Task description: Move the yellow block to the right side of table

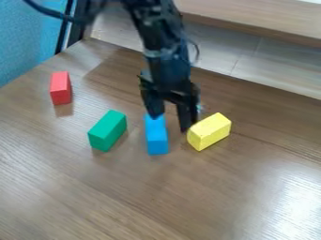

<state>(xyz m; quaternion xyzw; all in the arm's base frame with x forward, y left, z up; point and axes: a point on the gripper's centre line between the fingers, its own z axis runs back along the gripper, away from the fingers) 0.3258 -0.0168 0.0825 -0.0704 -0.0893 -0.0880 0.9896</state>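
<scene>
The black gripper point(169, 123) hangs down near the middle of the table, open, with one finger at the far end of the blue block and the other close against the left side of the yellow block point(209, 131). The yellow block lies at a slant, right of the gripper, and is not between its fingers. Whether the right finger touches the yellow block, I cannot tell. The wooden table point(251, 187) lies under all of this.
The blue block point(156, 136) lies just left of the yellow one. Farther left are a green block point(108, 131) and a red block point(61, 88). Bare tabletop stretches to the right and toward the front. A raised wooden ledge point(263, 21) runs behind the table.
</scene>
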